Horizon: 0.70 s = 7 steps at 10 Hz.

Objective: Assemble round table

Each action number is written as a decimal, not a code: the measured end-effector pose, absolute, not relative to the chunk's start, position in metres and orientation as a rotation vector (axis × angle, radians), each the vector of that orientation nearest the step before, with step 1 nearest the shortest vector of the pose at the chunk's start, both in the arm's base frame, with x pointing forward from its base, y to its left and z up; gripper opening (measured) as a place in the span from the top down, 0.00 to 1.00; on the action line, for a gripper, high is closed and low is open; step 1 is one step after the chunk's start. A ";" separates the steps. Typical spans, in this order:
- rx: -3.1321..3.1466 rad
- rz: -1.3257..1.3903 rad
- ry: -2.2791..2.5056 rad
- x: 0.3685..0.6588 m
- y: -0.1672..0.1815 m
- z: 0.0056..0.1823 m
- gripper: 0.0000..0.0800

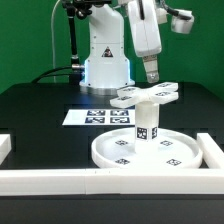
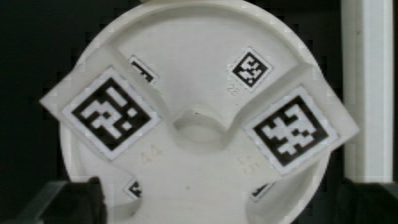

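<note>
Since the cross-shaped foot (image 1: 140, 97) already sits on the post (image 1: 145, 128), which stands on the round disc (image 1: 108, 150) just below the gripper (image 1: 150, 74), you seem to be at the step of making the foot tight. Next, you need to turn the gripper about a quarter turn, then come straight down and grab it. The arm hangs upright, fingers pointing down, touching nothing. The gripper is open.

my arm (image 1: 143, 35) up from far-side base, leaning toward exterior view's right. wrist bent over, gripper (image 1: 150, 72) pointing straight down, hanging mid-air. fingers (image 2: 80, 200) spread apart, gripping nothing lol
</note>
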<state>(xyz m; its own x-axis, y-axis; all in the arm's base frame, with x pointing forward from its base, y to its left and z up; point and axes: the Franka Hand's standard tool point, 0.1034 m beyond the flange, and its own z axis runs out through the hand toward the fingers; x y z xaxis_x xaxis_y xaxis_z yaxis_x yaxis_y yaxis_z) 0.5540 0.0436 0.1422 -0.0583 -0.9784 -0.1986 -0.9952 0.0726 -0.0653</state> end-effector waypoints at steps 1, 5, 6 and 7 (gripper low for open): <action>-2.123 0.116 2.040 0.554 0.044 0.142 0.19; -2.632 0.028 1.333 0.553 0.046 0.140 0.19; -2.677 0.018 1.242 0.552 0.046 0.139 0.19; -2.725 0.006 1.132 0.552 0.046 0.139 0.19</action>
